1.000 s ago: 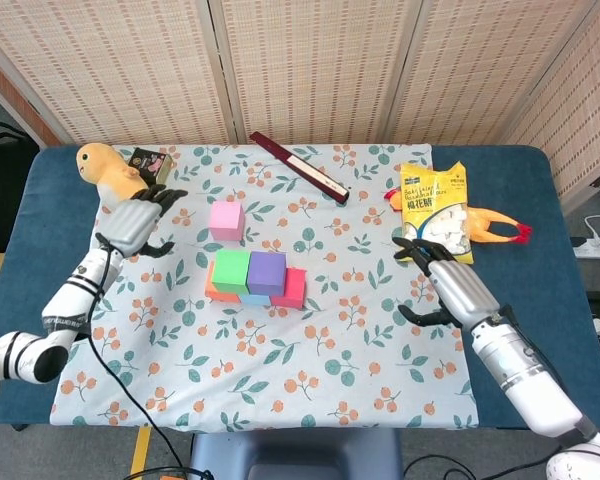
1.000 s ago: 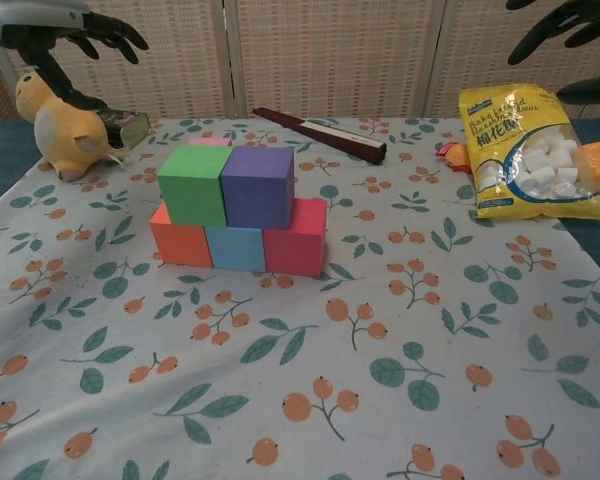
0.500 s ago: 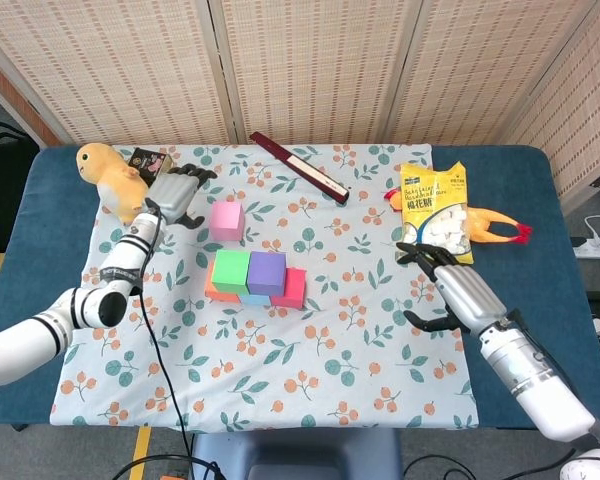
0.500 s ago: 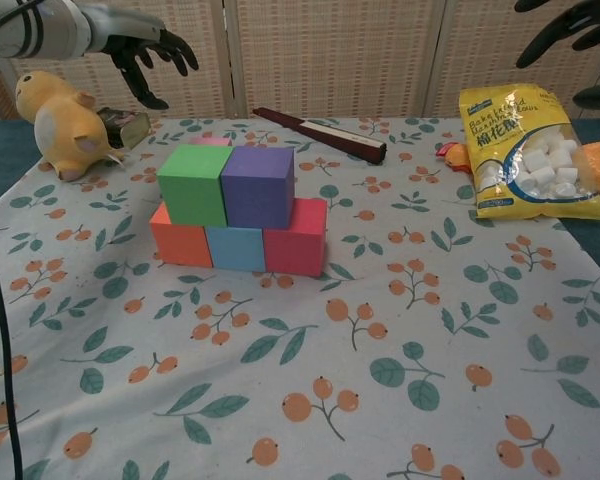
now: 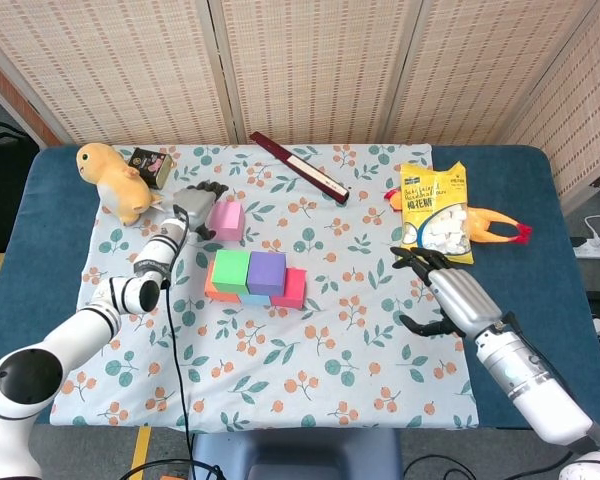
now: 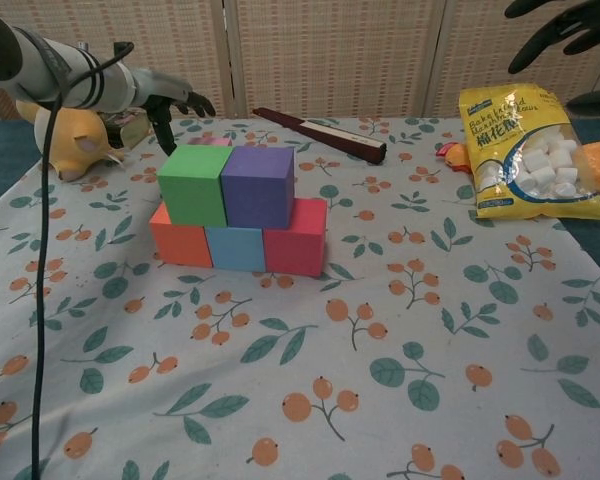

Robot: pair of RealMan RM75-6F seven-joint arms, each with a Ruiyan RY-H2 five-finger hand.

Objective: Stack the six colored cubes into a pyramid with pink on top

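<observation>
Five cubes stand stacked mid-table: orange (image 6: pixel 180 243), light blue (image 6: pixel 235 248) and red (image 6: pixel 297 238) in a row, with green (image 6: pixel 194 184) and purple (image 6: pixel 258 186) on top of them. Behind the stack the pink cube (image 5: pixel 227 220) sits alone on the cloth; in the chest view only a sliver of the pink cube (image 6: pixel 212 142) shows over the green one. My left hand (image 5: pixel 196 205) is at the pink cube's left side with fingers spread around its edge; I cannot tell if they touch it. My right hand (image 5: pixel 448 296) hovers open to the right, holding nothing.
A yellow plush toy (image 5: pixel 110 176) and a small dark box (image 5: pixel 151 165) lie at the back left. A long dark red case (image 5: pixel 300 167) lies at the back. A marshmallow bag (image 5: pixel 433 212) and a rubber chicken (image 5: pixel 500 228) lie at the right. A black cable (image 5: pixel 172 340) trails from my left arm.
My left hand has swung right from beside the plush toy to the pink cube's left side. My right hand has drifted slightly towards me. The cubes have not moved.
</observation>
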